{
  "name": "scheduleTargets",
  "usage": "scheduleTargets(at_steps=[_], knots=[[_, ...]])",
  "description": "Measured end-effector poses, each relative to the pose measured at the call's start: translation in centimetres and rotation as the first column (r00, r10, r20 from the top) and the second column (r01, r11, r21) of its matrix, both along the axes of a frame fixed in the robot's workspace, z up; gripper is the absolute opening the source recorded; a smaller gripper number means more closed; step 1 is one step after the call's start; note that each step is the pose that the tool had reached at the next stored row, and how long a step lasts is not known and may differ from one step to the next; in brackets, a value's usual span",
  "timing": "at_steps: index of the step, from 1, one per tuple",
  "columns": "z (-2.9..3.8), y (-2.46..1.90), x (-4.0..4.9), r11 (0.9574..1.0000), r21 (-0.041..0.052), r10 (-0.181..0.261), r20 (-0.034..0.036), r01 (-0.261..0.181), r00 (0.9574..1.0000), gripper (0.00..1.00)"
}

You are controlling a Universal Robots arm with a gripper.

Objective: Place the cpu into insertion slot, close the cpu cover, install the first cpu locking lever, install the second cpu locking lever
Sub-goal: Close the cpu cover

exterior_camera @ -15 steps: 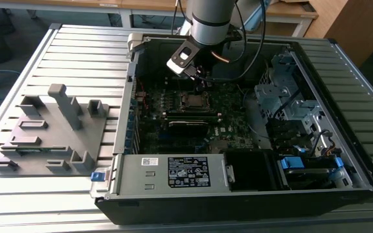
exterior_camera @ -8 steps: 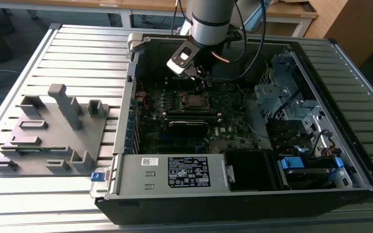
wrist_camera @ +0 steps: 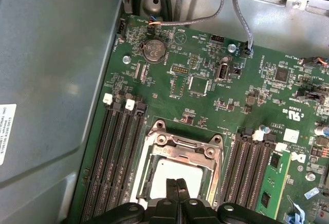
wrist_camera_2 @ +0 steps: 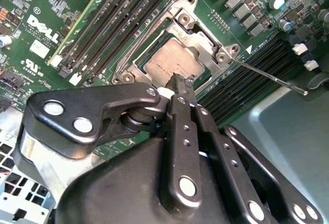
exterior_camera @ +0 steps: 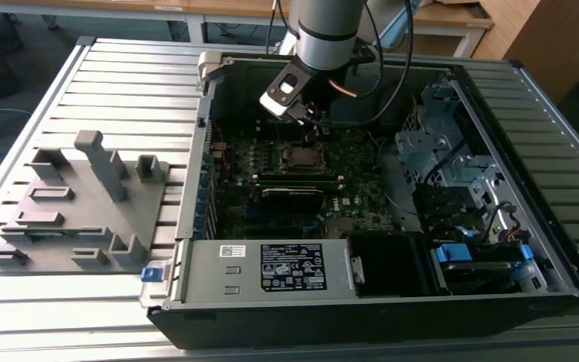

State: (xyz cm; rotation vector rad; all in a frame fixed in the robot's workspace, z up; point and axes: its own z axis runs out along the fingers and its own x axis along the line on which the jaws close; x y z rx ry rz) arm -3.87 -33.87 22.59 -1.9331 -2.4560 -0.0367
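Chip point(wrist_camera_2: 169, 62) sits in the socket point(wrist_camera: 146, 179) on the green board point(wrist_camera: 169, 106), with the metal cover point(wrist_camera_2: 205, 39) lying flat around it. The gripper point(wrist_camera_2: 178, 81) hangs just over the chip, its fingers pressed together on nothing. A thin lever point(wrist_camera_2: 272, 77) juts out from the socket's corner.

In the second wrist view the gripper point(wrist_camera_2: 178, 80) sits in front of the cpu point(wrist_camera_2: 172, 62) and hides its near edge. The gripper's big black body also hides that side of the cpu cover point(wrist_camera_2: 205, 39). You cannot tell if the tips touch the cpu. In the first wrist view the gripper covers one side of the cpu too, and the picture's edge cuts the gripper off. In the exterior view the cpu is too small to see well. The arm point(exterior_camera: 328, 30) over it is cut off by the picture's edge.
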Motion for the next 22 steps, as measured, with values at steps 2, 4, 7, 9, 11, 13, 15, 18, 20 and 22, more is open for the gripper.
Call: scheduleTargets(at_steps=[2,4,7,9,11,13,15,18,20,22], knots=[[0.0,0.0,0.0,0.9999,0.0,0.011,0.0,-0.011,0.9999,0.1],[0.0,0.0,0.0,0.9997,-0.0001,0.023,0.0,-0.023,0.9997,0.1],[-0.01,0.0,0.0,0.9993,0.0,0.038,0.0,-0.038,0.9993,0.1],[-0.01,0.0,0.0,0.9989,-0.0001,0.046,0.0,-0.046,0.9989,0.1],[-0.01,0.0,0.0,0.9986,-0.0001,0.054,0.0,-0.054,0.9986,0.1],[-0.01,0.0,0.0,0.9981,-0.0001,0.062,0.0,-0.062,0.9981,0.1],[-0.01,0.0,0.0,0.9975,-0.0001,0.07,0.0,-0.07,0.9975,0.1],[-0.01,0.0,0.0,0.9967,-0.0001,0.082,0.0,-0.082,0.9967,0.1],[-0.01,0.0,0.0,0.9961,-0.0001,0.089,0.0,-0.089,0.9961,0.1],[-0.01,0.0,0.0,0.9955,-0.0001,0.095,0.0,-0.095,0.9955,0.1]])
